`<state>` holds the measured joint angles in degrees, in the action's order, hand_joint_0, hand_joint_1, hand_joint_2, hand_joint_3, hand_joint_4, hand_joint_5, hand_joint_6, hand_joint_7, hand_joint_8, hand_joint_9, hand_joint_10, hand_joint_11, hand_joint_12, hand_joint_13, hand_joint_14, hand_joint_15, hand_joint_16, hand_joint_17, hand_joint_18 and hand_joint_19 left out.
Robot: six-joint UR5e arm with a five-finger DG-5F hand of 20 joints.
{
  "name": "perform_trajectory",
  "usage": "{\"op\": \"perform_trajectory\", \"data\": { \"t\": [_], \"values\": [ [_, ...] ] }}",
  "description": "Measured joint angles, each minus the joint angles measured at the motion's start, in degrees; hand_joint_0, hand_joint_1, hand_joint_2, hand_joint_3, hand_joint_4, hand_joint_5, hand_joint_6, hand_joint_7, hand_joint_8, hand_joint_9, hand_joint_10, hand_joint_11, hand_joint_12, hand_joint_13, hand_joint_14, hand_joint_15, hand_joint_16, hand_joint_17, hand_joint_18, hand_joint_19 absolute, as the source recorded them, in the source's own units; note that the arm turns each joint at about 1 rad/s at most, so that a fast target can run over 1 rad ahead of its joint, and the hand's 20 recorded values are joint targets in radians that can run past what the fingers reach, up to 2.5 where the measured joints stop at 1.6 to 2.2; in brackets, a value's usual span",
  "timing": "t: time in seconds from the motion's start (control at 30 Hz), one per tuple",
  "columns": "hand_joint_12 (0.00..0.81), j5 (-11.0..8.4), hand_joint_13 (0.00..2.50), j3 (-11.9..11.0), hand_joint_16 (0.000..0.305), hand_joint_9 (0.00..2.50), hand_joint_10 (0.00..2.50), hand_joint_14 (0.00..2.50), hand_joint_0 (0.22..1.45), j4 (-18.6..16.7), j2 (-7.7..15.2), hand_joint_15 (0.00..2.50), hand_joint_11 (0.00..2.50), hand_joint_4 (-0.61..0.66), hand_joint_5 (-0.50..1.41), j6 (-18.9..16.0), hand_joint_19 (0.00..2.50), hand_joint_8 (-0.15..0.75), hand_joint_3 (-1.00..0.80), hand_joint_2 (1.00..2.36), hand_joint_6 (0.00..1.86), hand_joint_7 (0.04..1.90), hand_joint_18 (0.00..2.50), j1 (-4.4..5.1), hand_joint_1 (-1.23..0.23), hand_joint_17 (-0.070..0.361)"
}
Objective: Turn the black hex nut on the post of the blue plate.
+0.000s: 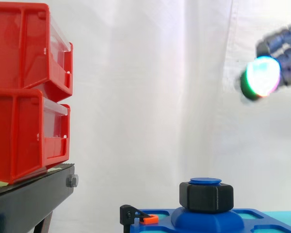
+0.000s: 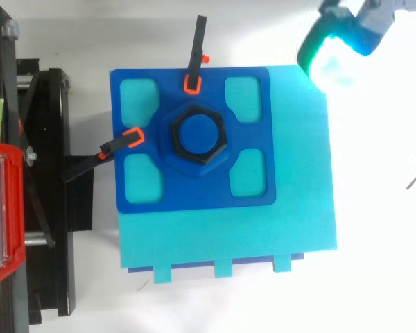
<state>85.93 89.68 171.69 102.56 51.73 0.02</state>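
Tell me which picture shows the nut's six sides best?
The top view: the black hex nut shows its whole six-sided outline around the blue post. The side view shows just a few side faces, above the blue plate.

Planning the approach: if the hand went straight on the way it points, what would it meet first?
Likely the nut or the plate beside it. The hand sits high, angled down toward them, with free air between. Depth is unclear.

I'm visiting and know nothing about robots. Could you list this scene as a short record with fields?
Nut: black hex nut on the blue post, nothing touching it
Plate: blue plate on a teal base, pinned by two black clamps
Robot: hand high above, off to the side, clear of the nut
Bins: red bins stacked on a black stand
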Motion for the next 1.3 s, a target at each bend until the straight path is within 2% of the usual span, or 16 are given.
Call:
{"op": "perform_trajectory", "data": {
  "t": [0.2, 0.37, 0.43, 0.5, 0.73, 1.3],
  "values": [
    [0.383, -0.17, 0.09, 1.1, 0.064, 0.26, 0.0, 0.0, 0.45, 4.3, -0.4, 0.0, 0.0, 0.21, -0.2, -7.3, 0.14, 0.254, -0.5, 1.0, 0.5, 0.91, 0.02, -0.55, -0.51, 0.144],
    [0.38, -0.26, 0.08, 1.5, 0.064, 0.25, 0.0, 0.0, 0.45, 6.6, -1.1, 0.0, 0.0, 0.21, -0.2, -9.7, 0.14, 0.251, -0.5, 1.0, 0.5, 0.87, 0.01, -0.9, -0.51, 0.144],
    [0.374, -0.27, 0.04, 2.1, 0.064, 0.2, 0.0, 0.0, 0.45, 6.9, -1.9, 0.0, 0.0, 0.19, -0.22, -10.0, 0.11, 0.235, -0.5, 1.0, 0.5, 0.75, 0.0, -0.93, -0.52, 0.145],
    [0.369, -0.46, 0.01, 3.0, 0.064, 0.18, 0.0, 0.0, 0.45, 6.6, -2.9, 0.0, 0.0, 0.18, -0.22, -10.2, 0.11, 0.226, -0.5, 1.0, 0.5, 0.72, 0.0, -0.92, -0.52, 0.145],
    [0.358, -3.23, 0.0, 4.2, 0.064, 0.07, 0.0, 0.0, 0.45, 5.6, -3.8, 0.0, 0.0, 0.15, -0.23, -10.8, 0.1, 0.195, -0.5, 1.0, 0.5, 0.65, 0.0, -0.5, -0.49, 0.143],
    [0.356, -3.58, 0.0, 4.3, 0.063, 0.0, 0.0, 0.0, 0.43, 5.5, -3.9, 0.0, 0.0, 0.13, -0.26, -9.8, 0.05, 0.169, -0.5, 1.0, 0.5, 0.62, 0.0, -0.38, -0.46, 0.141]
  ]
}}
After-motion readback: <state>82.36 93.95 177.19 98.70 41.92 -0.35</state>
